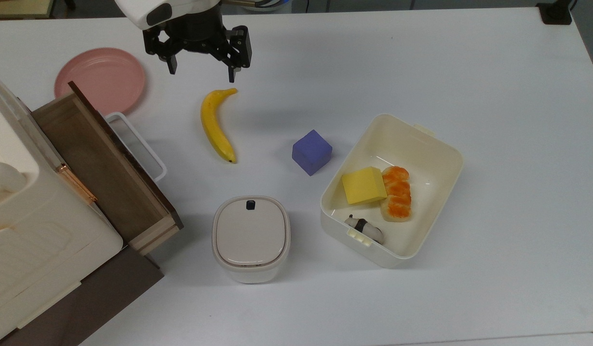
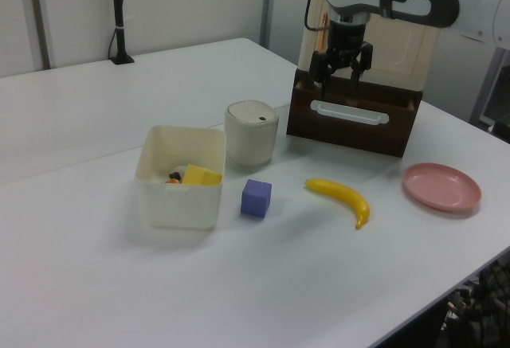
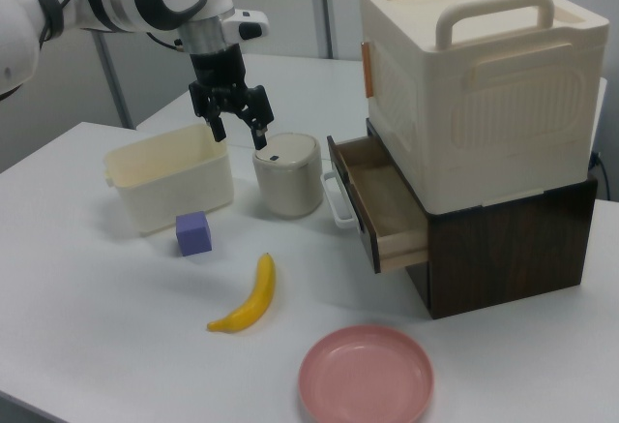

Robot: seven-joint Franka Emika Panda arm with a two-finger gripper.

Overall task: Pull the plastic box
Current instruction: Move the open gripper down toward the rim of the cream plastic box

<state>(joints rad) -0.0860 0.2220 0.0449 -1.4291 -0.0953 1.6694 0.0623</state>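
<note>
A black two-finger pincer (image 1: 203,69) hangs in the air with its fingers spread apart and nothing between them, high above a plain white counter (image 1: 493,86) on which a yellow banana lies. Taking the banana as the landmark: in the top view, a pink plate (image 1: 100,79) sits on the counter to the banana's left, and below that plate stands a large white cabinet (image 1: 22,230) on a dark brown base, its wooden drawer (image 1: 99,163) pulled open toward the banana, with a white handle on the drawer front. To the banana's right in the top view is a purple cube (image 1: 312,152), near but not touching it. Farther right, well apart from the banana, lies the plastic box (image 1: 438,149), a cream-white rectangular tub set at an angle, open on top, with small clip tabs on its short ends; inside are a yellow block, an orange-and-white toy food piece and a small black-and-white figure. Below the banana in the top view stands a rounded off-white lidded bin (image 1: 251,238) with a small black button. In the left view, pale wall panels run behind the counter and a black stand (image 2: 119,21) rises at its far edge.
</note>
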